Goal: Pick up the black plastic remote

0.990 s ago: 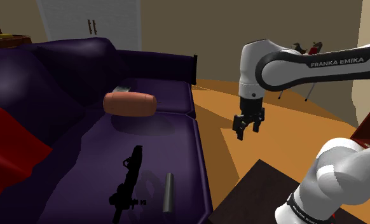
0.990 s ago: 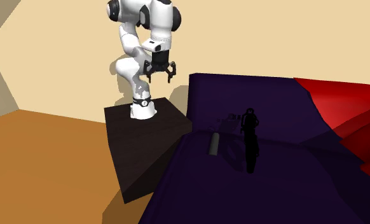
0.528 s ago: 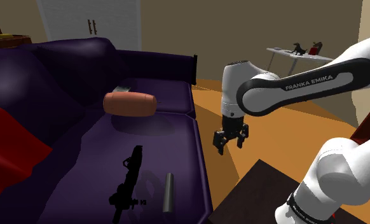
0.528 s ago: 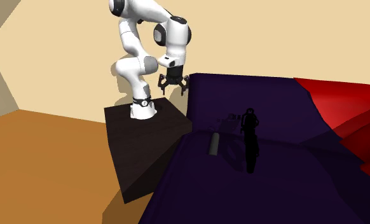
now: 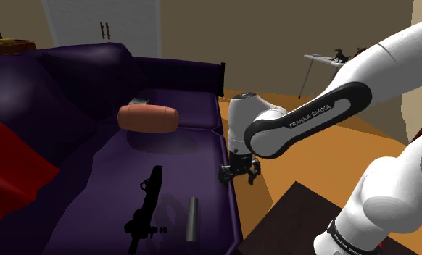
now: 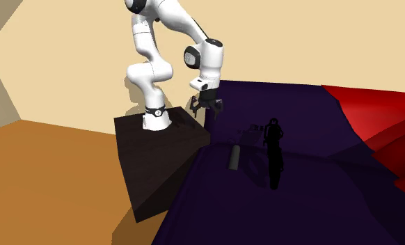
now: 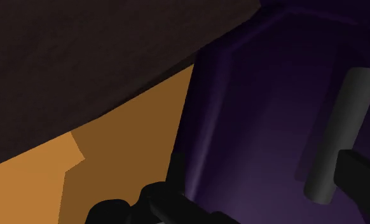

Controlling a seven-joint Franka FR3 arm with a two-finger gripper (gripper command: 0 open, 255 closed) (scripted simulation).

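Observation:
The remote [image 5: 192, 219] is a dark grey, slim bar lying flat on the purple sofa seat [image 5: 101, 170] near its front edge. It also lies in the second exterior view [image 6: 233, 157] and in the wrist view [image 7: 339, 133]. My gripper [image 5: 238, 174] hangs open over the seat's edge, above the remote and towards the shoulder view's right, holding nothing. In the second exterior view the gripper [image 6: 206, 106] is by the sofa's corner, above the stand's far side. In the wrist view the gripper [image 7: 266, 203] has its fingers well apart, and the remote lies just ahead of the right finger [image 7: 362, 184].
A black gun-shaped object [image 5: 146, 206] lies on the seat beside the remote. An orange-brown cylinder cushion [image 5: 149, 118] rests further back. A red blanket [image 5: 14, 174] covers the sofa's near left side in the shoulder view. The dark stand [image 6: 159, 160] abuts the sofa. The floor [image 7: 126, 146] is orange.
The arm has swung down and to the shoulder view's left, from over the floor to the sofa seat's edge. The gripper has stayed open. Nothing on the sofa has moved.

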